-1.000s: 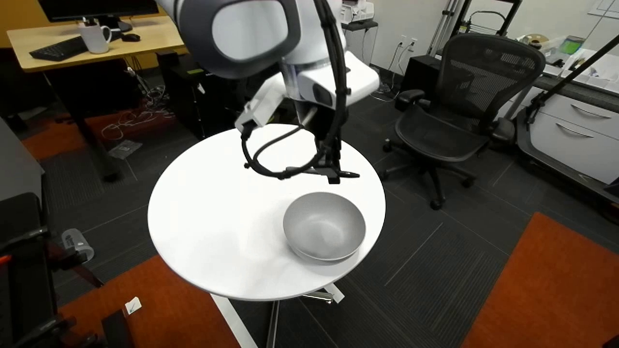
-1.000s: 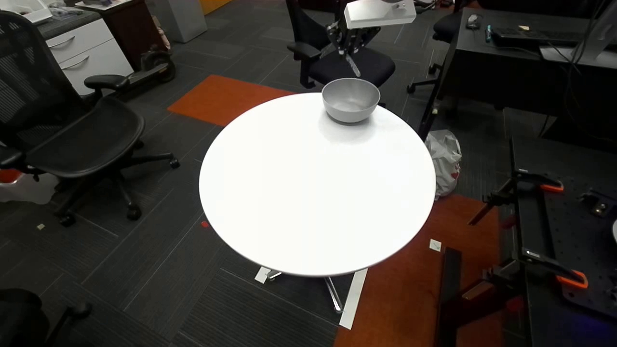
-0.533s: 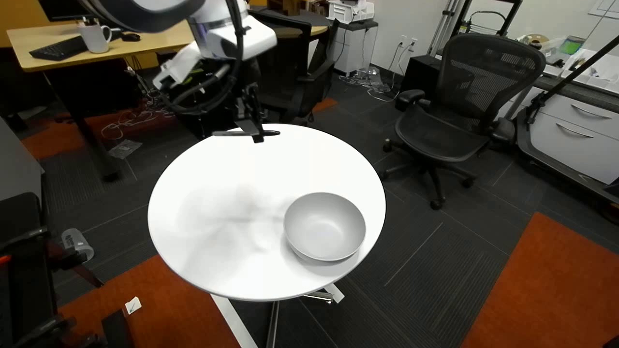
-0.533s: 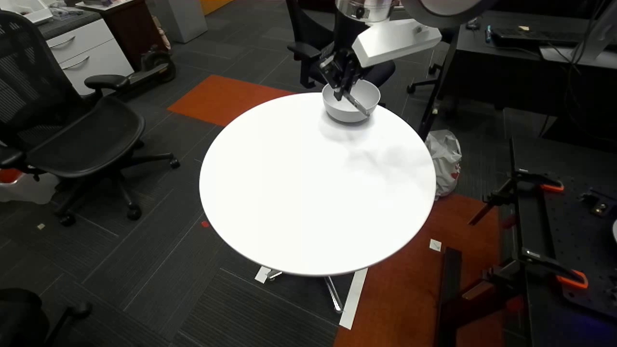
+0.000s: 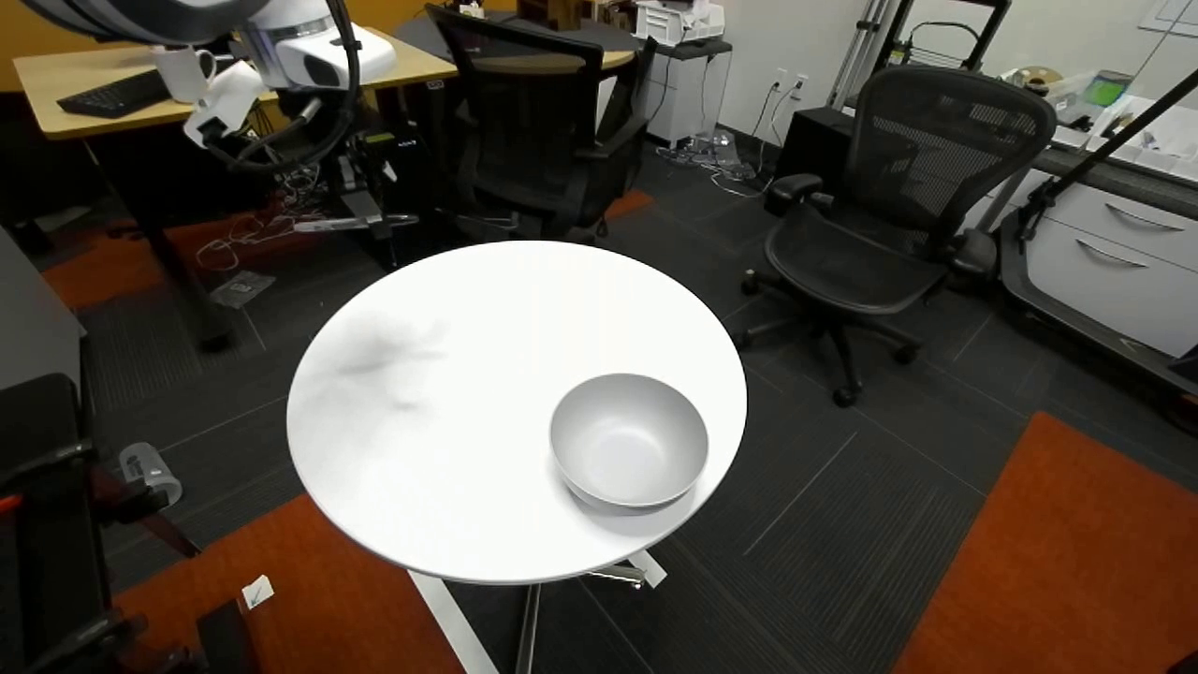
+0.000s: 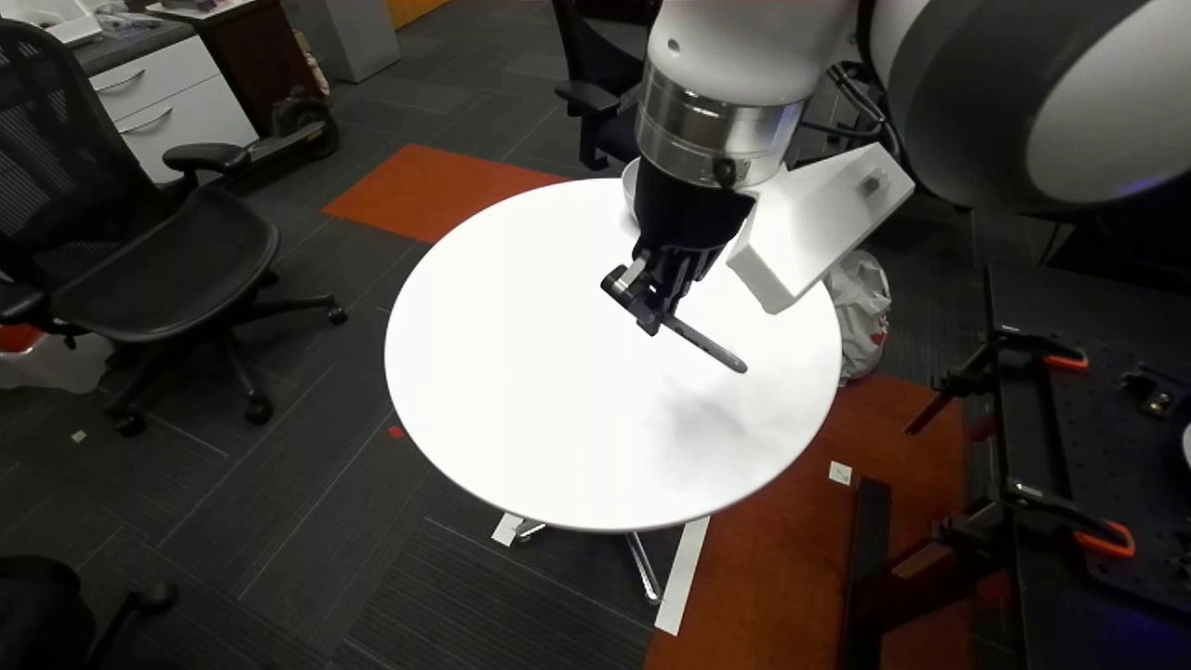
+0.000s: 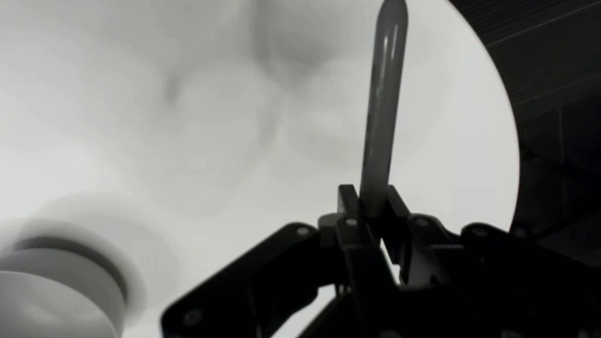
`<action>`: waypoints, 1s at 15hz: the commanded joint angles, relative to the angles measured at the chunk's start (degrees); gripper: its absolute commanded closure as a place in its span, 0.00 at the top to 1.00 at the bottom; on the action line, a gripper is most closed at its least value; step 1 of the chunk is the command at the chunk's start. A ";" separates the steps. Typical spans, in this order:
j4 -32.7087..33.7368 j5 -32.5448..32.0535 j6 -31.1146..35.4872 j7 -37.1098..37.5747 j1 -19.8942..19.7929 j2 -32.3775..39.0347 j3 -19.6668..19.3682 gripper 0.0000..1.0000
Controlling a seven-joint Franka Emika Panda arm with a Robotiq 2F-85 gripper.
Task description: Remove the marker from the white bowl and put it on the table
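The dark marker is held by my gripper above the white round table. The marker sticks out of the fingers in both exterior views and in the wrist view. My gripper is shut on it, and also shows in both exterior views. The light-grey bowl stands upright near the table's edge, well apart from the gripper, with nothing visible inside. My arm mostly hides the bowl in an exterior view. Part of the bowl shows at the wrist view's lower left.
A light-wood desk with a mug and keyboard stands behind the arm. Black office chairs stand around the table. A black bench with clamps is beside the table in an exterior view.
My gripper has carried the marker away from the bowl's side, across and above the table toward the opposite part. Its shadow moved with it. The bowl has stayed in place.
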 commanded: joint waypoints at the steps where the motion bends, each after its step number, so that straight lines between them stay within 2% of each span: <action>1: 1.23 -2.72 2.79 -0.93 0.08 3.25 0.75 0.04; 8: 4.26 -2.65 4.65 -7.04 0.68 10.96 0.18 0.04; 15: 7.22 -1.80 5.02 -11.29 1.58 15.39 -0.85 0.04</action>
